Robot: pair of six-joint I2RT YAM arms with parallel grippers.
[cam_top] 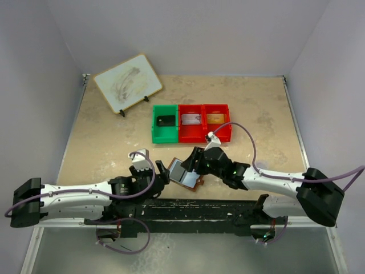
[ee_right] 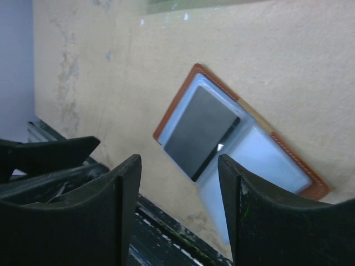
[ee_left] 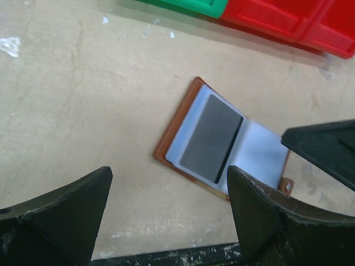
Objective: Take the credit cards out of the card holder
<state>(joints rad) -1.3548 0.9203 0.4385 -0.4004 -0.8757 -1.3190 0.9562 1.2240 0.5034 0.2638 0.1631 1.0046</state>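
Left pincer: fingers wide apart, nothing held, low over the tabletop, just beside the left edge of the card holder. Right pincer: fingers apart too, nothing held, over the same card holder from the other side. Between the two pincers, flat on the tabletop and close to the near edge: the card holder, open, brown on the outside, pale blue on the inside, turned a bit crooked. On its left inside page, a dark grey card. On the right page, only pale blue to see. At the lower right corner, a little brown tab. Further back, three bins in a row, side by side and touching: a green bin on the left, then a middle red bin, then a right red bin. Inside the green one, something small and dark. Inside the red ones, one flat card each, one pale and one tan. Far back on the left, a white board, tilted on a small stand.
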